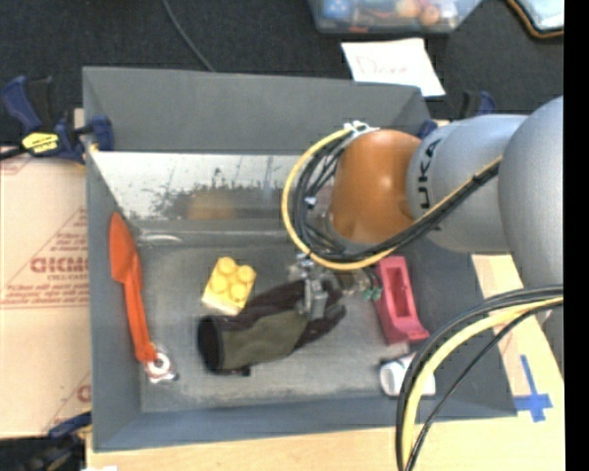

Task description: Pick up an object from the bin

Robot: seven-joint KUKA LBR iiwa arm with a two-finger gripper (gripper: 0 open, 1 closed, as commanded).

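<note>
My gripper (314, 292) hangs low in the middle of the bin, under the orange wrist cover, its fingertips down at the right end of a dark olive sock (260, 337) that lies flat on the floor. A yellow toy brick (229, 285) with round studs rests just left of the gripper, touching the sock's upper edge. A pink rectangular block (398, 302) lies to the right of the gripper.
A long orange spatula-like tool (133, 292) with a metal ring at its lower end lies along the left wall. A small white object (395, 374) sits in the bin's lower right corner. The arm and its cables cover the bin's upper right.
</note>
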